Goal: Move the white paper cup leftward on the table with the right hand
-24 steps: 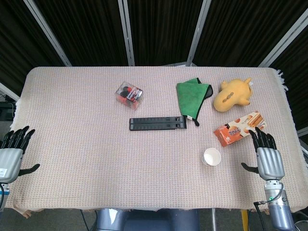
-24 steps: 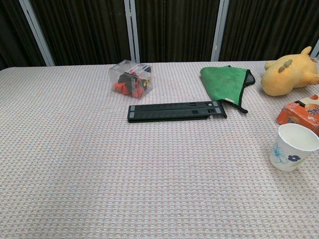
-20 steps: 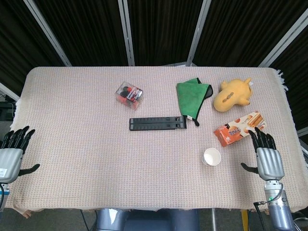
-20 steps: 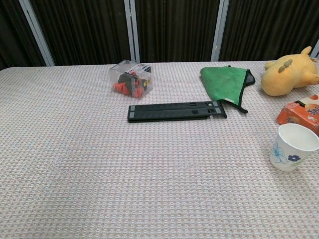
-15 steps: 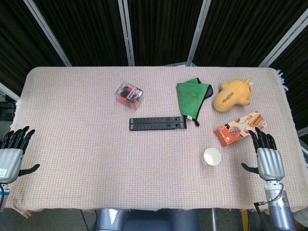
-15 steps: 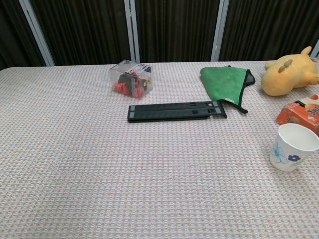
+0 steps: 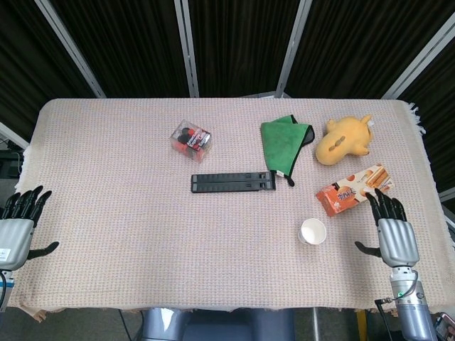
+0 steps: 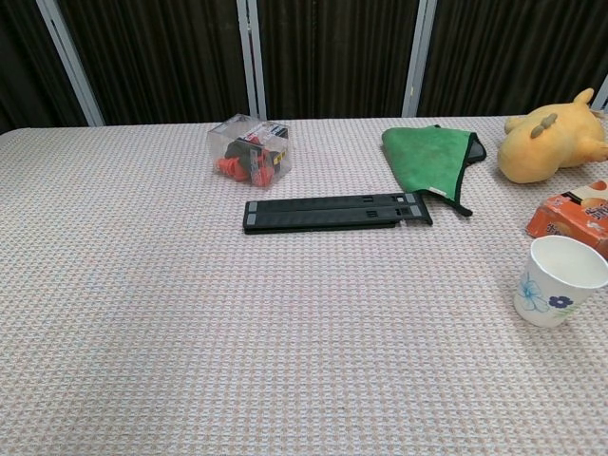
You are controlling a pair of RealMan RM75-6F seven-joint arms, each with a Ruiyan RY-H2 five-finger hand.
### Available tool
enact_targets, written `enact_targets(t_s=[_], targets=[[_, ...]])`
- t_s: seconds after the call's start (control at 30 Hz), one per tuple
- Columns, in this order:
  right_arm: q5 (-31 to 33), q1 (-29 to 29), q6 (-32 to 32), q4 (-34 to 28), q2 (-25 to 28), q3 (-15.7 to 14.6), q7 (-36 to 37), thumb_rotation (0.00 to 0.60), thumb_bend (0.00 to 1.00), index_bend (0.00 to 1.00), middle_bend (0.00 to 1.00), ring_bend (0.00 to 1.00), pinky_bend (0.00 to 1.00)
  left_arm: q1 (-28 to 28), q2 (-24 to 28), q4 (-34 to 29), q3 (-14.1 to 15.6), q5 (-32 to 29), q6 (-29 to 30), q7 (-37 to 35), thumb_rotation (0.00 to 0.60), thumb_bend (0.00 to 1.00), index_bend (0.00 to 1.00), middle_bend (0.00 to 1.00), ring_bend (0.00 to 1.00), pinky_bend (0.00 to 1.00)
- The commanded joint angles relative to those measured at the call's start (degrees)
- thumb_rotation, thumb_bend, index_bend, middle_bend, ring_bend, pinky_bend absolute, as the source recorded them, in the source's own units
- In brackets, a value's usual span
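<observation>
The white paper cup (image 7: 313, 231) (image 8: 558, 280), printed with small blue flowers, stands upright on the woven tablecloth at the right front. My right hand (image 7: 389, 231) hovers a short way to the cup's right with its fingers spread and nothing in it. At the table's front left corner, my left hand (image 7: 18, 226) is also open and empty. The chest view shows neither hand.
An orange snack box (image 7: 352, 190) lies just behind the cup, a yellow plush toy (image 7: 344, 139) and a green cloth (image 7: 286, 139) further back. A black folded stand (image 7: 233, 182) lies mid-table, a clear box of red items (image 7: 192, 138) behind it.
The right hand has drifted very slightly left in the head view. Nothing else has moved.
</observation>
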Motion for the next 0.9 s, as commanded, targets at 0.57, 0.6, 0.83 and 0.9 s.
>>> enact_targets(t_s=[0.57,0.6,0.83,0.9], targets=[[-7.1,3.8,-10.2,-12.8,9.9,-4.2,8.3,0.6,0.1,0.08,0.0,0.0,0.0,0.1,0.0,0.0,0.1,0.3,0.2,0.1,0.6,0.0,0.0,0.0,0.0,0.0],[-6.8,4.0,-10.8,-12.9,9.8,-4.2,8.1,0.6,0.1,0.09,0.0,0.0,0.0,0.1,0.0,0.0,0.1,0.3,0.2,0.0,0.6,0.0,0.0,0.0,0.0,0.0],[-2.4,6.3,-13.9,-12.5,8.1,-3.2,5.7,0.6,0.11,0.13,0.0,0.0,0.0,0.1,0.1,0.0,0.1,0.2,0.1,0.0,0.6,0.0,0.0,0.0,0.0,0.0],[-0.9,6.8,-14.4,-12.2,7.5,-2.8,4.7,0.6,0.12,0.14,0.0,0.0,0.0,0.1,0.1,0.0,0.1,0.2,0.1,-0.1,0.6,0.0,0.0,0.0,0.0,0.0]])
